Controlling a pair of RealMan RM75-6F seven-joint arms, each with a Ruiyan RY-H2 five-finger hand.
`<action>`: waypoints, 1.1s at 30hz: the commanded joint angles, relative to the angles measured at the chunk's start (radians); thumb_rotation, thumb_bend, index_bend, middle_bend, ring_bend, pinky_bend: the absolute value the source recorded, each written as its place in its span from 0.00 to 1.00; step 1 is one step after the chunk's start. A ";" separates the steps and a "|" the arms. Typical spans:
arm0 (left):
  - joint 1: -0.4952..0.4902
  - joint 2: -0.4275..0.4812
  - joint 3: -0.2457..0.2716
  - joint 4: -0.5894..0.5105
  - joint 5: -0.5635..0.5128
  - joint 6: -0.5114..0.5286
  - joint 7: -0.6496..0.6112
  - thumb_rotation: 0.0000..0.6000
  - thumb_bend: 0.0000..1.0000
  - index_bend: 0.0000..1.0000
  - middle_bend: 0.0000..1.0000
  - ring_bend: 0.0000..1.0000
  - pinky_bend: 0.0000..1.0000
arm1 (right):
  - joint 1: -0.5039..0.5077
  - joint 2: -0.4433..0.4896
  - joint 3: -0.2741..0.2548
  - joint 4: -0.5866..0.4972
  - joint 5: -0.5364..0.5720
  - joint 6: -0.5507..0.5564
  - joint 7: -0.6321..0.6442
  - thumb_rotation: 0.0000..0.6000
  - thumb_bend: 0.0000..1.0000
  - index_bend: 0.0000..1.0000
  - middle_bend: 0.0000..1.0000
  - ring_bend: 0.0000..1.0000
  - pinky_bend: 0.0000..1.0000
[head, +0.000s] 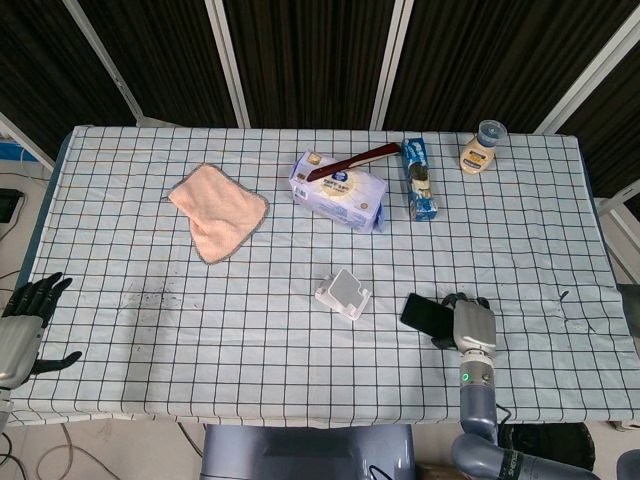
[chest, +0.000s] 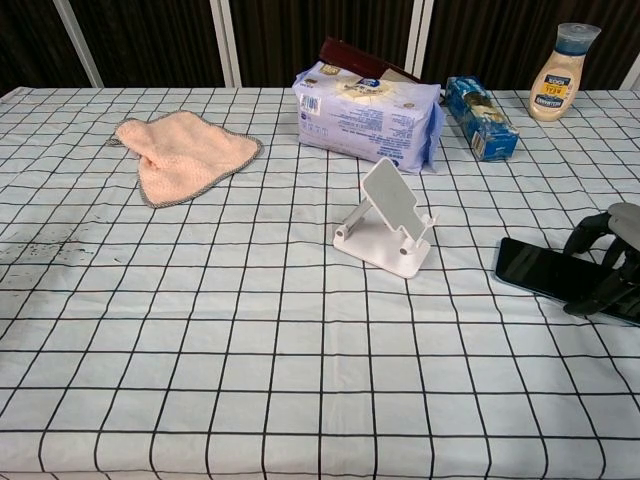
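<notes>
A black phone (head: 425, 314) (chest: 540, 270) lies flat on the checked tablecloth at the right. My right hand (head: 472, 325) (chest: 612, 255) grips its right end, fingers curled over the top. A white phone stand (head: 343, 293) (chest: 385, 218) stands just left of the phone, apart from it. In the head view my left hand (head: 22, 325) hangs over the table's left edge near the front, fingers spread, holding nothing; the chest view does not show it.
A pink cloth (head: 218, 210) (chest: 180, 150) lies at the back left. A tissue pack (head: 340, 190) (chest: 368, 112) with a dark red object (head: 352, 160) on it, a blue box (head: 418, 178) (chest: 480, 116) and a sauce bottle (head: 482, 146) (chest: 560, 72) line the back.
</notes>
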 joint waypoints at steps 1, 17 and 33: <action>0.000 0.000 0.000 0.000 0.000 0.001 0.001 1.00 0.00 0.00 0.00 0.00 0.00 | -0.005 0.010 -0.003 -0.011 -0.006 0.003 0.006 1.00 0.40 0.82 0.77 0.40 0.15; 0.004 -0.008 -0.004 -0.001 -0.010 0.007 0.016 1.00 0.00 0.00 0.00 0.00 0.00 | -0.034 0.108 0.003 -0.107 -0.079 0.033 0.068 1.00 0.40 0.82 0.77 0.41 0.15; 0.010 -0.020 -0.008 0.001 -0.012 0.021 0.028 1.00 0.00 0.00 0.00 0.00 0.00 | -0.111 0.233 0.064 -0.272 -0.185 0.038 0.350 1.00 0.40 0.82 0.77 0.41 0.15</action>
